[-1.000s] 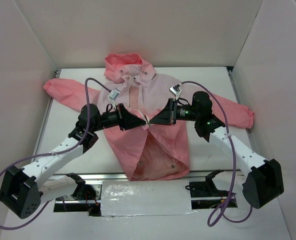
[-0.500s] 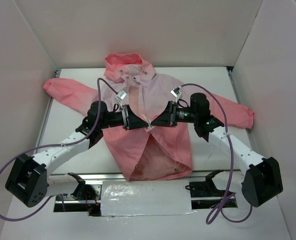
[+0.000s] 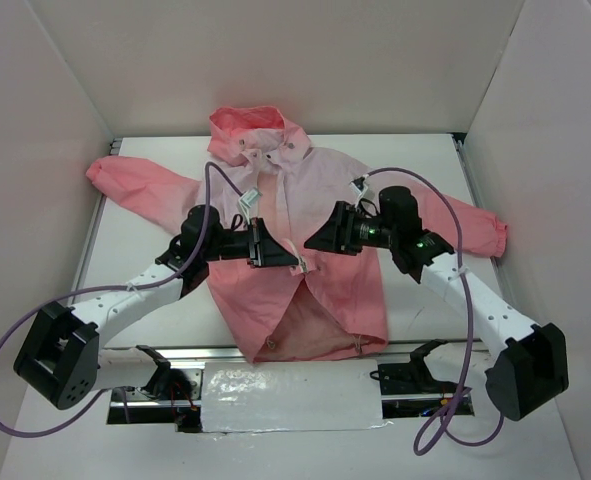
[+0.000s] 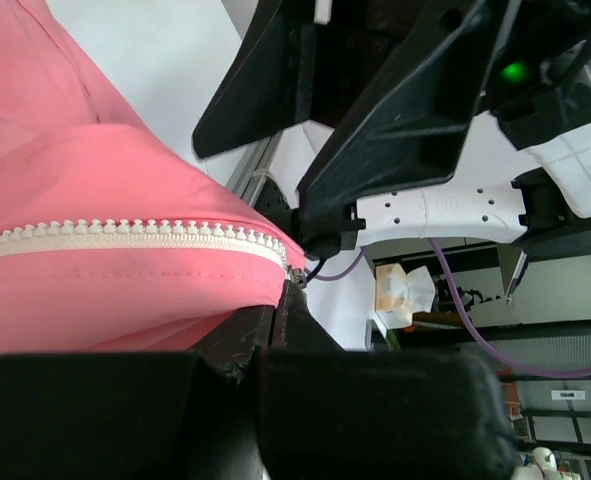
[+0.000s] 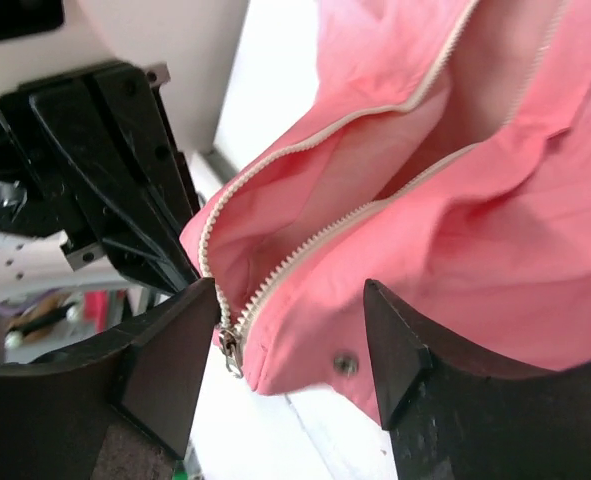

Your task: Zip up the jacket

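Note:
The pink jacket (image 3: pixel 275 190) lies spread on the white table, hood at the back, its front open below the chest. My left gripper (image 3: pixel 293 258) is shut on the jacket's edge by the white zipper (image 4: pixel 125 234), pinching fabric right at the end of the teeth (image 4: pixel 280 300). My right gripper (image 3: pixel 313 240) stands open just right of it. In the right wrist view the jacket's lower corner with the metal zipper slider (image 5: pixel 229 350) hangs between the spread fingers (image 5: pixel 170 360) of that gripper (image 5: pixel 290 345), gripped by neither.
White walls (image 3: pixel 45 120) close in the table on three sides. A metal rail (image 3: pixel 225 352) and a taped gap (image 3: pixel 290 395) run along the near edge. Purple cables (image 3: pixel 210 200) loop above both arms. The jacket's sleeves (image 3: pixel 125 178) stretch out left and right.
My right gripper has opened, let go of the jacket and drawn back slightly to the right. The left arm has moved down, still shut on the zipper edge.

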Controlling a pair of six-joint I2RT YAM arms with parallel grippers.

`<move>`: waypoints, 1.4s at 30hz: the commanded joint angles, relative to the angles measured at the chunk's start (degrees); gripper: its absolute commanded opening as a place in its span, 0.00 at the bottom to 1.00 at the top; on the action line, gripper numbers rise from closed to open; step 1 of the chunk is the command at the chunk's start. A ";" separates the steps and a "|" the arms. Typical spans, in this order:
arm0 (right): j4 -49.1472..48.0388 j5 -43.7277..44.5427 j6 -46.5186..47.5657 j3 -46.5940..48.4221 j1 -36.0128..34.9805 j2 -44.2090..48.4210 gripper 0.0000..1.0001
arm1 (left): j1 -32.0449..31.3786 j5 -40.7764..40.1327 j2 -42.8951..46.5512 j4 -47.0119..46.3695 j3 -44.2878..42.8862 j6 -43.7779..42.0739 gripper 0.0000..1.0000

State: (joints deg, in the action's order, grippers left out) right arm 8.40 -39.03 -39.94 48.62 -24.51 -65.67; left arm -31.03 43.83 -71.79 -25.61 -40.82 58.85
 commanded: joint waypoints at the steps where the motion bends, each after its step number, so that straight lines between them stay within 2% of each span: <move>1: 5.65 7.38 2.77 4.81 -0.10 3.53 0.68 | -0.35 2.39 0.16 -0.85 0.04 -0.32 0.00; 6: 11.98 11.69 2.50 6.75 -0.10 6.25 0.71 | -0.35 3.36 -0.37 -0.94 0.91 0.12 0.00; 10: 16.99 8.45 -0.46 8.34 -0.36 8.44 0.71 | -0.35 3.10 -0.37 1.51 0.74 -0.84 0.00; 13: 15.25 4.24 -6.87 5.62 -1.58 10.99 0.70 | -0.26 3.27 -0.81 1.79 0.48 -0.84 0.00; 21: 9.36 3.78 -18.67 0.87 -11.51 11.62 0.64 | -0.35 3.80 -2.74 0.21 1.09 0.74 0.00; 24: 10.31 6.76 -19.21 0.69 -13.98 10.30 0.63 | -0.35 3.98 -3.09 -0.85 1.35 1.26 0.00; 29: 10.75 12.30 -18.42 -0.98 -14.07 10.74 0.63 | -0.35 4.77 -3.44 -3.22 2.23 2.32 0.00; 42: 8.30 12.22 -20.17 -4.85 -14.07 9.07 0.62 | -0.35 5.03 -3.36 -5.24 3.11 3.38 0.00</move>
State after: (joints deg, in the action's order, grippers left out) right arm 20.05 -27.35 -59.42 44.05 -38.26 -56.31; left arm -31.27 47.90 -74.94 -27.09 -37.23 61.89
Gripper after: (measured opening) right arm 0.626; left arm 0.037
